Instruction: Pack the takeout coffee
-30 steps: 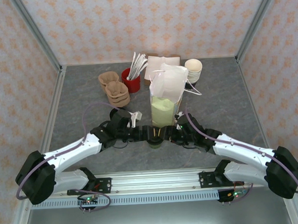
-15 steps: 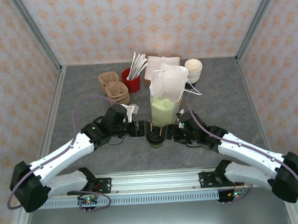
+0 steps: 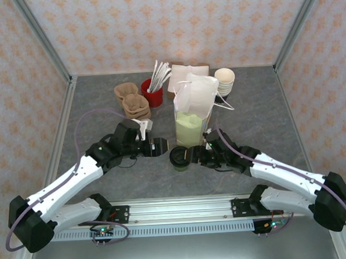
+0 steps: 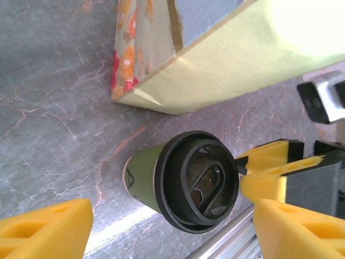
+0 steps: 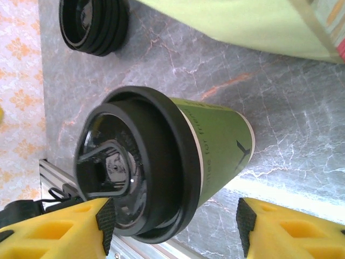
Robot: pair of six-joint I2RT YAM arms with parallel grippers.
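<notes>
The takeout coffee (image 3: 179, 158), a green paper cup with a black lid, stands upright on the table just in front of the tall paper bag (image 3: 192, 114). My right gripper (image 3: 193, 156) is at the cup's right side. In the right wrist view its jaws straddle the cup (image 5: 178, 162), open, with a gap between the right pad (image 5: 247, 224) and the cup wall. My left gripper (image 3: 161, 146) hangs open to the cup's left, apart from it. In the left wrist view the cup (image 4: 186, 186) lies ahead of my open left gripper (image 4: 172, 237), and the bag (image 4: 226, 59) is behind.
Behind the bag are a brown stack of cup carriers (image 3: 132, 102), a red cup of utensils (image 3: 152, 93), napkins (image 3: 184, 74) and stacked cream cups (image 3: 224, 79). A stack of black lids (image 5: 94, 27) lies close by. The metal rail (image 3: 183, 207) runs along the near edge.
My left gripper has drawn back to the left, off the cup. My right gripper stays at the cup, jaws a little wider.
</notes>
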